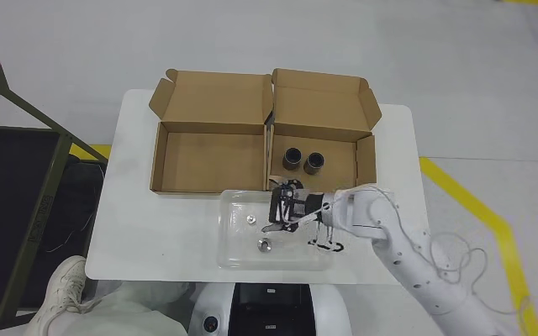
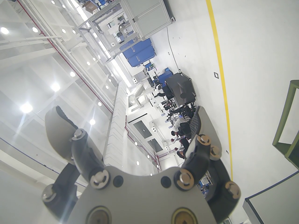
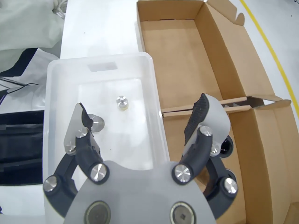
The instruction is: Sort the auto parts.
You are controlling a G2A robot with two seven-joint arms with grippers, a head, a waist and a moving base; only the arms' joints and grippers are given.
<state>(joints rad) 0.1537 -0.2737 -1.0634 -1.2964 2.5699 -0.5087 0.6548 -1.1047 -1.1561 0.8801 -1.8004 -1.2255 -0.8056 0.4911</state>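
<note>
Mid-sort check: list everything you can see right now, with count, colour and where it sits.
white table: one, white, under everything.
open cardboard boxes: two, brown, side by side on the table's far half; left box empty, right box holds parts.
black cylindrical parts: two, black, in the right box.
clear plastic bin: one, transparent, in front of the boxes.
small silver metal parts: two, silver, apart inside the bin.
olive-green metal frame: one, green, on the floor left of the table.
right gripper: one, open, above the bin's wall beside the boxes.
left gripper: one, open, empty, facing the room.
</note>
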